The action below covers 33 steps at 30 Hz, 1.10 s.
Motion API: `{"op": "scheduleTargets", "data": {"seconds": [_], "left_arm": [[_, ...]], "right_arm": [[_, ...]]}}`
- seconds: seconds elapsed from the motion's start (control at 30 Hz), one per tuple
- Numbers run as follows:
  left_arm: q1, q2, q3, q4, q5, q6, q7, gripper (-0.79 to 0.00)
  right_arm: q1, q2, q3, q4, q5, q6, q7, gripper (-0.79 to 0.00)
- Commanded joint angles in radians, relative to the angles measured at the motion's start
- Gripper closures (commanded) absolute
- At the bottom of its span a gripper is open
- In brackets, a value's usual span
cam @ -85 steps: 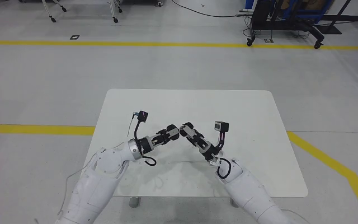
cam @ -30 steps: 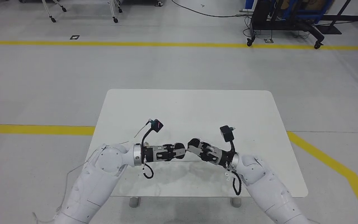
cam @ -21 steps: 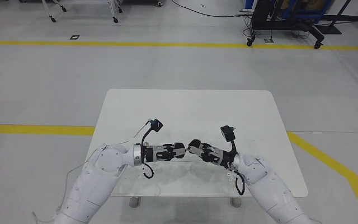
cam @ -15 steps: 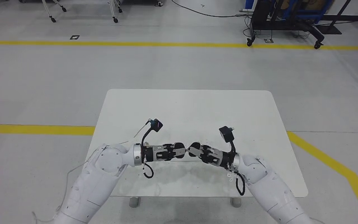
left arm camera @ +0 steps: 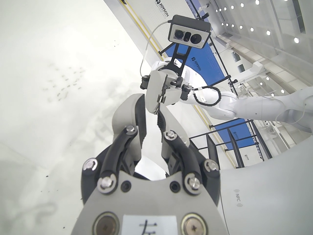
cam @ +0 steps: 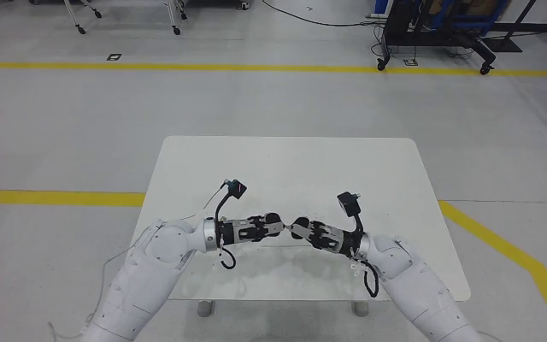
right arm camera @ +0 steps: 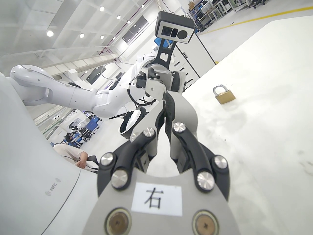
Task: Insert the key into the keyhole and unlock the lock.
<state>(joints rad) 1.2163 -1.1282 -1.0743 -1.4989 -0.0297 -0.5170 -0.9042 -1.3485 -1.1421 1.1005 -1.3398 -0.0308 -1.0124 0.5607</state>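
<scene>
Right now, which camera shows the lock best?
The right wrist view: the lock lies in plain sight on the table, nothing in front of it. In the top view it is too small to tell; the left wrist view faces the right arm instead.

A small padlock with a brass-coloured body and a silver shackle, the shackle closed, rests on the white surface near one of its edges. A thin dark sliver sits between the closed jaws of the right gripper; it is too small to tell whether it is the key.
</scene>
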Motion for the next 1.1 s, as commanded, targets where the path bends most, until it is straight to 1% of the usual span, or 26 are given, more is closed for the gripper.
{"op": "scheduleTargets", "data": {"seconds": [0.0,0.27,0.43,0.5,0.6,0.7,0.77,0.83,0.97,1.03,1.07], "left_arm": [[0.0,0.0,-0.001,0.0,0.001,0.001,0.001,-0.785],[0.0,0.0,-0.001,0.0,0.001,0.001,0.001,-0.785],[0.0,0.0,-0.001,0.0,0.001,0.001,0.001,-0.785],[0.003,0.0,0.003,-0.027,0.015,0.006,0.016,-0.785],[-0.001,0.008,-0.017,-0.095,0.11,0.018,0.016,-0.785],[0.022,0.026,-0.084,-0.147,0.184,0.008,0.007,-0.785],[0.047,0.044,-0.159,-0.165,0.225,0.009,-0.02,-0.785],[0.079,0.063,-0.25,-0.18,0.227,-0.009,-0.052,-0.785],[0.145,0.101,-0.426,-0.263,0.281,-0.067,-0.177,-0.785],[0.181,0.118,-0.495,-0.319,0.367,-0.07,-0.246,-0.785],[0.201,0.125,-0.516,-0.349,0.423,-0.069,-0.281,-0.785]], "right_arm": [[-0.004,0.003,0.013,-0.002,0.0,0.0,-0.017,0.0],[-0.049,0.024,0.105,-0.018,-0.013,0.0,-0.091,0.0],[-0.049,0.024,0.105,-0.018,-0.013,0.0,-0.091,0.0],[-0.049,0.024,0.105,-0.018,-0.013,0.0,-0.091,0.0],[-0.049,0.024,0.105,-0.018,-0.013,0.0,-0.091,0.0],[-0.049,0.024,0.105,-0.018,-0.013,0.0,-0.091,0.0],[-0.049,0.024,0.105,-0.018,-0.013,0.0,-0.091,0.0],[-0.049,0.024,0.105,-0.018,-0.013,0.0,-0.091,0.0],[-0.049,0.024,0.105,-0.018,-0.013,0.0,-0.091,0.0],[-0.049,0.024,0.105,-0.018,-0.013,0.0,-0.091,0.0],[-0.049,0.024,0.105,-0.018,-0.013,0.0,-0.091,0.0]]}}
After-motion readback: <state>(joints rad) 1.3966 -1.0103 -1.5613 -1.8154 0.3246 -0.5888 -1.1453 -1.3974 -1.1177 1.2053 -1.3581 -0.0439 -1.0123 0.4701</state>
